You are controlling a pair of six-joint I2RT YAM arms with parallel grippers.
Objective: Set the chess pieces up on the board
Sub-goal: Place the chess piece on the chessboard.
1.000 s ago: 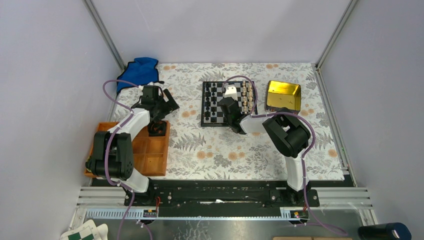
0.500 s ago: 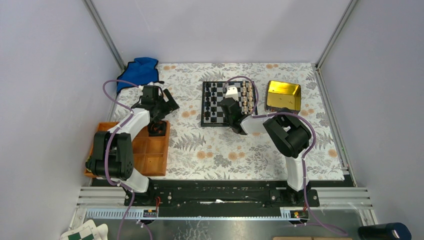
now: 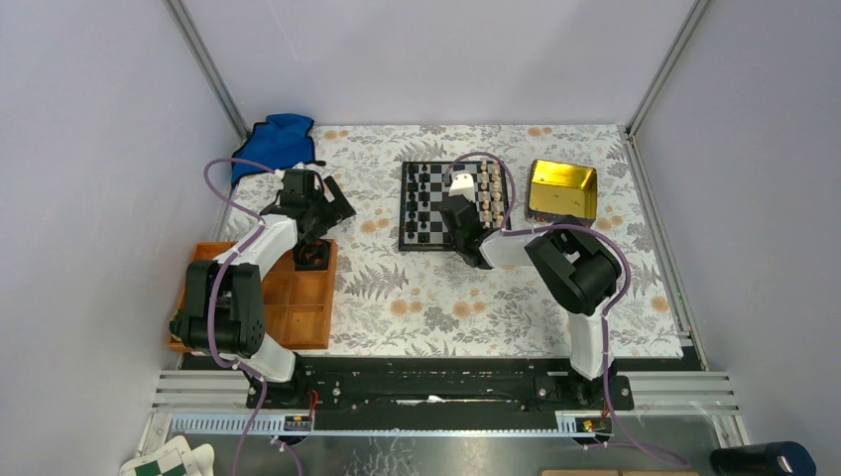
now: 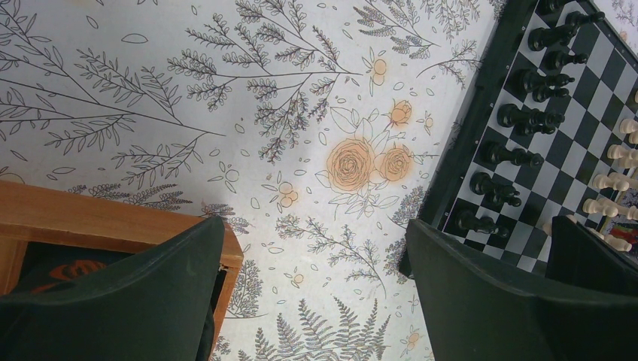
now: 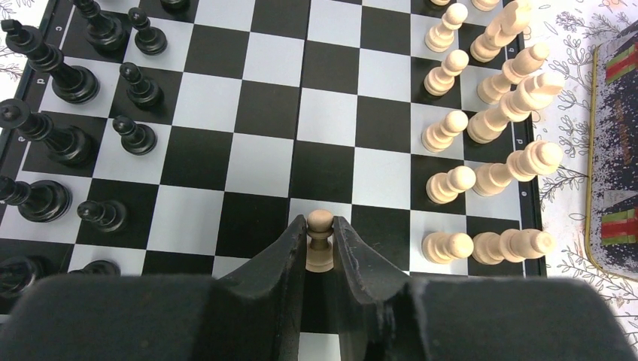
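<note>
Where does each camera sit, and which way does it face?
Top external: high behind the robot, facing down at the table; both arms show.
Left wrist: on the left arm, facing down at table, wooden tray and board edge; open left gripper shows.
Right wrist: on the right arm, facing down at the board; right gripper pinching a pale pawn shows.
Shared: all show the board's black pieces.
</note>
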